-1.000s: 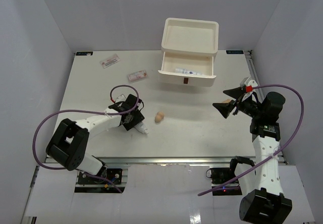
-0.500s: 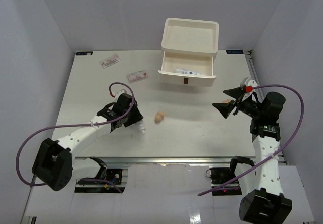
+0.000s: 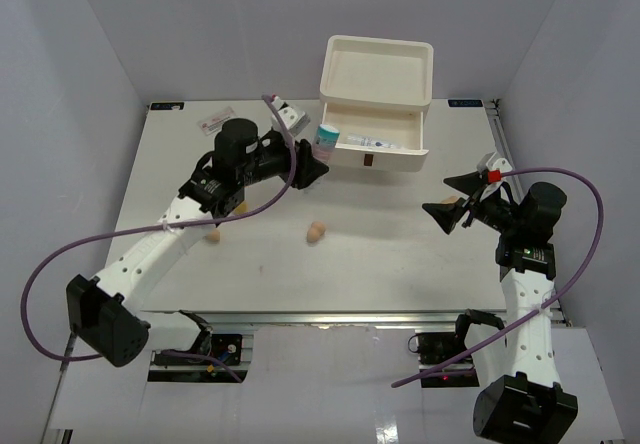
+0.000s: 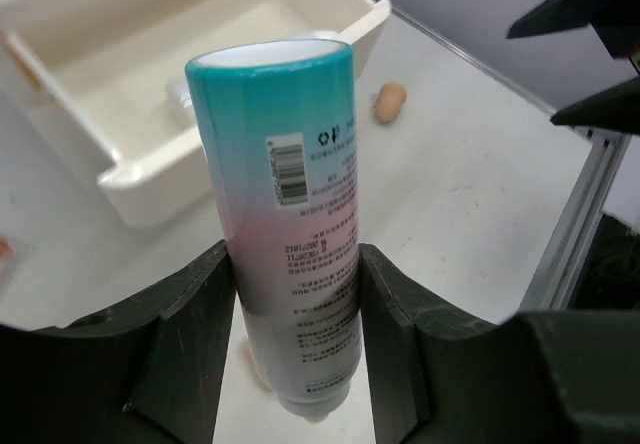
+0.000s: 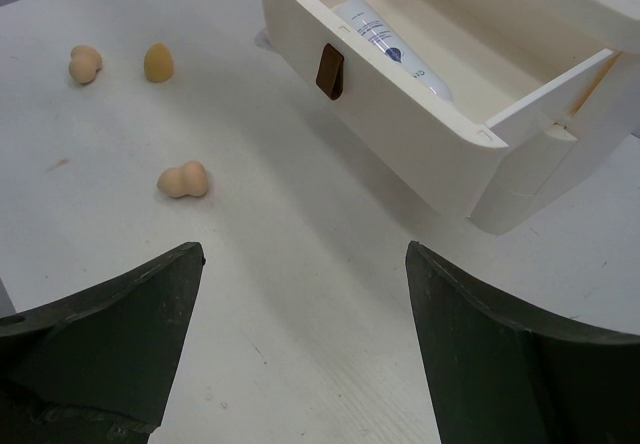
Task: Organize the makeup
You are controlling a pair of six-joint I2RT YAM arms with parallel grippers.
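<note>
My left gripper (image 3: 312, 161) is shut on the white tube with pink label and teal band (image 3: 327, 141), held in the air by the left front corner of the open drawer (image 3: 345, 151). In the left wrist view the tube (image 4: 290, 194) stands between the fingers (image 4: 200, 314), above the drawer (image 4: 150, 179). Another white tube (image 3: 373, 143) lies in the drawer. Peach sponges lie on the table (image 3: 316, 231) (image 3: 213, 234). Two clear pink packets lie at the back left. My right gripper (image 3: 452, 207) is open and empty (image 5: 305, 254). No small white bottle shows.
The white drawer box (image 3: 378, 69) stands at the back centre, its open top tray empty. The right wrist view shows the drawer (image 5: 420, 134) with its brown handle (image 5: 329, 71) and three sponges (image 5: 183, 180) (image 5: 158, 61) (image 5: 85, 64) to the left of it.
My left gripper lifted the tube from the table's left front and carried it up and right to the open drawer. The right arm has not moved.
</note>
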